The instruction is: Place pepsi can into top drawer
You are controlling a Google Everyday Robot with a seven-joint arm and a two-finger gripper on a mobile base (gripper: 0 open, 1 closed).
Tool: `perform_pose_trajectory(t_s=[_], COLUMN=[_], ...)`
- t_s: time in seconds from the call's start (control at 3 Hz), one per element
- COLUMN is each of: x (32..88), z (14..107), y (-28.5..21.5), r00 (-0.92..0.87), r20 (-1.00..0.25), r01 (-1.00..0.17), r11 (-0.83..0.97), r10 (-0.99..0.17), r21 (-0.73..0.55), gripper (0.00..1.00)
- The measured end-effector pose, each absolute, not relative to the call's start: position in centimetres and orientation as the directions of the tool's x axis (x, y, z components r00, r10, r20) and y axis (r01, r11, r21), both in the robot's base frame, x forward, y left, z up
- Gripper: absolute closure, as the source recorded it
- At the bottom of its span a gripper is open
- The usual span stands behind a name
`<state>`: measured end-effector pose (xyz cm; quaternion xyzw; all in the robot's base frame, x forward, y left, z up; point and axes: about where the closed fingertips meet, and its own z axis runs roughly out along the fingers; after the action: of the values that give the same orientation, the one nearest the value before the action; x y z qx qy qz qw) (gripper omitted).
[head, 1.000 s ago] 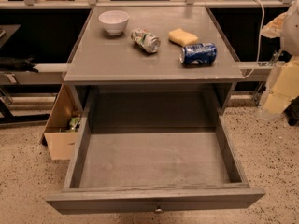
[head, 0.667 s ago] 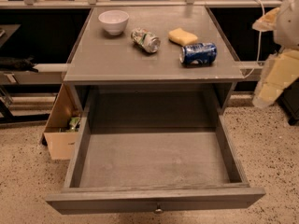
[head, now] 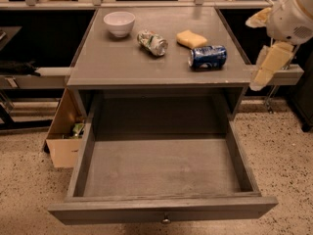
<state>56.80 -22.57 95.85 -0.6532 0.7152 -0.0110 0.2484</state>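
The bench (head: pixel 122 62) and everything on it had stayed put over the last second, and the top drawer (head: pixel 161 212) beneath it was still pulled fully out, its inside bare and its small knob (head: pixel 166 221) facing the camera. The one thing that had changed was the arm at the right edge. It had swung in from the side and come down a little, so that the gripper (head: pixel 253 53) now hung just off the bench's right rim, well above the top. Its cream fingers (head: pixel 271 62) were spread wide apart and held nothing.

The white bowl (head: pixel 119 22) sat at the back left. The pepsi can (head: pixel 208 57) lay on its side near the right front of the bench top, close to the gripper but not touched. The crushed silver can (head: pixel 152 42) and the yellow sponge (head: pixel 191 38) lay just behind it.

This looked like the approach to the pick. The can had not been grasped, and with the drawer already open, only the reach, grasp and drop remained.
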Motion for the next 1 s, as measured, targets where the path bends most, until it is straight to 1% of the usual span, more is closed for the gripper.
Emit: perform_pose_trajectory(t_s=[0.67, 1.0], x=[64.3, 67.3], z=[92.6, 91.0], y=[-19.4, -17.6], r00=[-0.030, -0.055], r20=[-0.466, -0.497], r01=[-0.943, -0.946], r11=[0.180, 0.205], r10=[-0.885, -0.866], r21=[-0.282, -0.252], gripper=[0.00, 0.00])
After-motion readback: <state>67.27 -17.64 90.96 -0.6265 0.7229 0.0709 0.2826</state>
